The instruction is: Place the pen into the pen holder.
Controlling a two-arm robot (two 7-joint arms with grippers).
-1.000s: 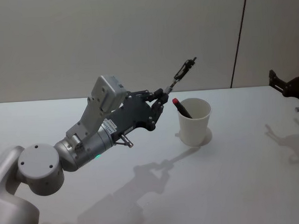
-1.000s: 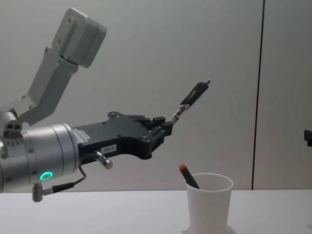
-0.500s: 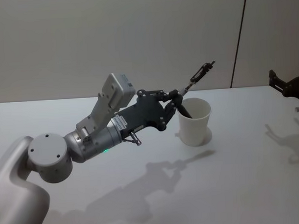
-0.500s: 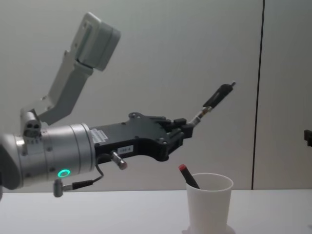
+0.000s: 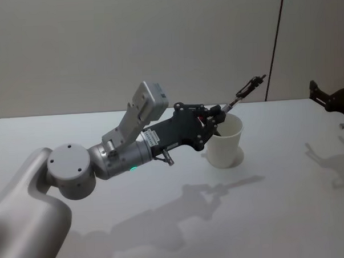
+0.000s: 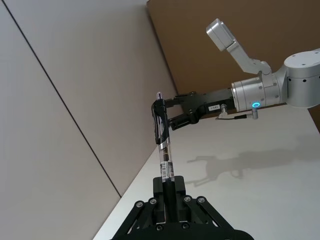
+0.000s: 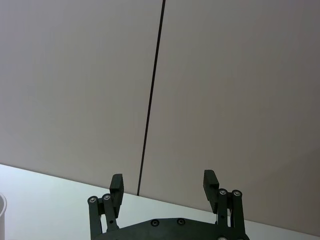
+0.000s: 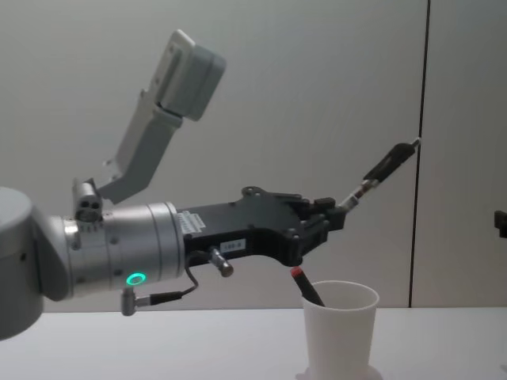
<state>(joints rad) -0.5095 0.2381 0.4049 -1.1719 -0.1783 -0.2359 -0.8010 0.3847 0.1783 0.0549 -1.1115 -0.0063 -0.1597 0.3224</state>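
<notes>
Left tool (image 8: 337,215): above cup (image 8: 339,336), clamped on pen (image 8: 388,165) tilted upward.
Right tool (image 7: 162,182): well right of cup, fingers apart.
Cup contents: 1 red-capped pen (image 8: 303,285).

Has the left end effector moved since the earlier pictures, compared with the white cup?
Yes. The left end effector, holding the pen, has moved to the robot's right, closing on the pen holder, which stayed put.

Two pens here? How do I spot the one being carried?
Find the white paper cup. Just above it the left tool pinches a slim dark pen that slants up into the air. The other pen, red-capped, stands inside the cup.
</notes>
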